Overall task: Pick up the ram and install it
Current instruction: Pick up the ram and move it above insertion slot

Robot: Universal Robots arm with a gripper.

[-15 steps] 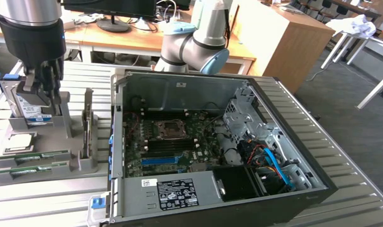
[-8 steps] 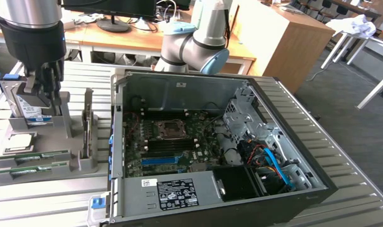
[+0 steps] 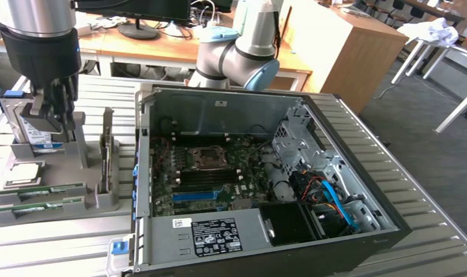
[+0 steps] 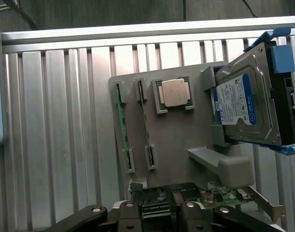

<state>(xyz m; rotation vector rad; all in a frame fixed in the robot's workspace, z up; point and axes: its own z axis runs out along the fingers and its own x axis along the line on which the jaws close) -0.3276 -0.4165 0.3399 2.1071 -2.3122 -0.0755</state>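
The ram (image 3: pixel 41 192) is a thin green stick lying in a slot of the grey holder (image 3: pixel 102 202) at the exterior view's left, with a second green stick (image 3: pixel 33 210) beside it. From the wrist camera the ram (image 4: pixel 121 125) shows edge-on in its slot on the holder (image 4: pixel 186 135). My gripper (image 3: pixel 56 121) hangs high above the holder's right part in the exterior view, more in line with the ram than with the hard drive (image 3: pixel 30 130). Its black fingers (image 4: pixel 133 212) stand spread, so the gripper (image 4: pixel 157 212) is open and holds nothing.
On the holder sit a silver processor chip (image 4: pixel 174 93) and the hard drive (image 4: pixel 248 96) in a blue bracket, and a green card (image 3: pixel 106 150) stands upright. The open computer case (image 3: pixel 145 173) with its motherboard (image 3: pixel 210 173) fills the table's middle. The slatted metal table (image 3: pixel 56 248) lies around them.
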